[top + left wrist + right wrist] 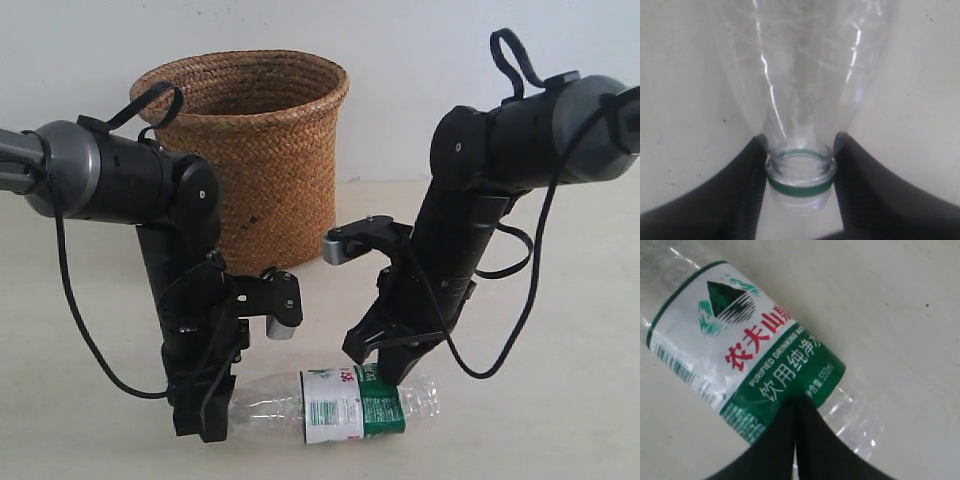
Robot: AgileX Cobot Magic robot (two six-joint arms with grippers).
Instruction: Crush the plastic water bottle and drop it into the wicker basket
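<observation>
The plastic water bottle lies on its side on the table in front of the wicker basket. It is clear, with a green-and-white label. My left gripper is shut on its neck at the left end. In the left wrist view the neck sits between both fingers; it shows a green ring and no cap. My right gripper is shut, its tips pressed together on the green edge of the label. The bottle's clear base sticks out past the right gripper.
The basket stands upright at the back, behind and between the two arms. Pale table stretches to the right of the bottle. A white wall closes the back. Black cables loop off both arms.
</observation>
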